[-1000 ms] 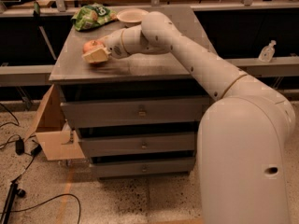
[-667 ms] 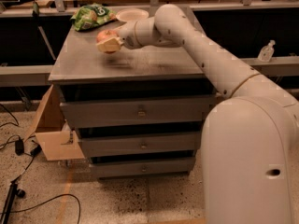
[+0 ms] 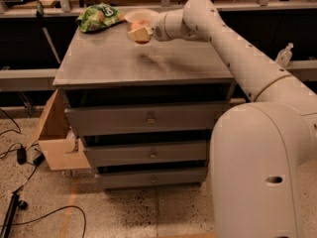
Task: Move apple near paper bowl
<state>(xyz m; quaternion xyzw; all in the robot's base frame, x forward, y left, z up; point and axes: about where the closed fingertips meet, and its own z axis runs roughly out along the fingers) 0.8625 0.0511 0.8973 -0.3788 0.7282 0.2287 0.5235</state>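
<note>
My gripper (image 3: 139, 34) is over the far middle of the grey cabinet top (image 3: 124, 58), shut on the red-orange apple (image 3: 142, 37), which it holds a little above the surface. The apple is mostly hidden by the pale fingers (image 3: 134, 34). The off-white paper bowl (image 3: 139, 16) sits right behind the gripper at the back edge of the top, partly covered by it. My white arm (image 3: 223, 38) reaches in from the right.
A green snack bag (image 3: 99, 16) lies at the back left of the cabinet top. The cabinet has several drawers (image 3: 148, 118) below. An open cardboard box (image 3: 54, 133) stands on the floor at the left, with cables (image 3: 20, 152) beside it.
My gripper has carried the apple to the right and toward the back of the cabinet top, from the left part to just in front of the paper bowl.
</note>
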